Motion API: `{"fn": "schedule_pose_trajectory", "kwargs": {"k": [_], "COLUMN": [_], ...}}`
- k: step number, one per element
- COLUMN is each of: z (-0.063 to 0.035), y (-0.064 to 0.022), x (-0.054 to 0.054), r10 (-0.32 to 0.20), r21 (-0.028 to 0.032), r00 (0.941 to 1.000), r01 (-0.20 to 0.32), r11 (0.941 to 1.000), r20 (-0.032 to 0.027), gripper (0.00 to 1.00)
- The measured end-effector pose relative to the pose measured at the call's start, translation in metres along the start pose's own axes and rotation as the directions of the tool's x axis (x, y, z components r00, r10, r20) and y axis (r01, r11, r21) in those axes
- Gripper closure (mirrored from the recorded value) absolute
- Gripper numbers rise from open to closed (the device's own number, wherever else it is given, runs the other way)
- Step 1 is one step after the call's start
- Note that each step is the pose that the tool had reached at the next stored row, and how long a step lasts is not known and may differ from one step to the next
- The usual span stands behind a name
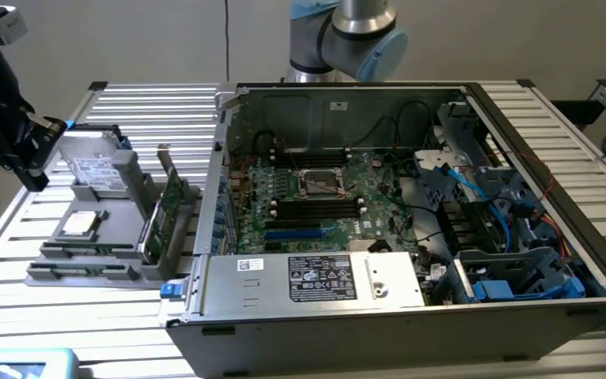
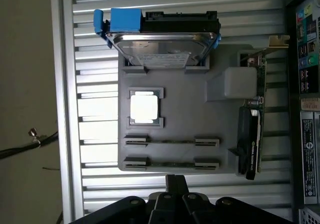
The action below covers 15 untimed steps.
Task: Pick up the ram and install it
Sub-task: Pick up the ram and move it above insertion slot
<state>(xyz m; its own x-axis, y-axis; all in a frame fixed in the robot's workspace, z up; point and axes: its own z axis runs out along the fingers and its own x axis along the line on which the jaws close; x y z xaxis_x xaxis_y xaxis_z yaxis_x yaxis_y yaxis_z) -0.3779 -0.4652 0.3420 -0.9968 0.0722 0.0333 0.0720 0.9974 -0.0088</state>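
We note the end effector [image 2: 176, 183] hovering beside the grey tray [image 2: 185, 119], nearest its two long cradles [image 2: 171, 140], likely fixtures for standing ram edge-up. Its grip state we cannot tell.

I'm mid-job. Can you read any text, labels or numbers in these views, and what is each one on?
Nothing reads for certain.
Large white label on the silver metal power-supply box: too small to read.
Small white sticker beside it: too small to read.
Pale label on the silver hard drive: blurred.
Coloured stickers on the dark computer case: too small to read.
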Motion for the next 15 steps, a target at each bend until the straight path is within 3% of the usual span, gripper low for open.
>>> {"fn": "schedule_pose_trajectory", "kwargs": {"k": [12, 15], "z": [0.0000, 0.0002], "y": [0.0000, -0.0001], "x": [0.0003, 0.0005], "r10": [0.000, -0.044], "r21": [0.0001, 0.0014], "r00": [1.0000, 0.9990], "r01": [0.000, 0.044], "r11": [1.0000, 0.9990], "r20": [0.0001, 0.0008], "gripper": [0.89, 0.89]}}
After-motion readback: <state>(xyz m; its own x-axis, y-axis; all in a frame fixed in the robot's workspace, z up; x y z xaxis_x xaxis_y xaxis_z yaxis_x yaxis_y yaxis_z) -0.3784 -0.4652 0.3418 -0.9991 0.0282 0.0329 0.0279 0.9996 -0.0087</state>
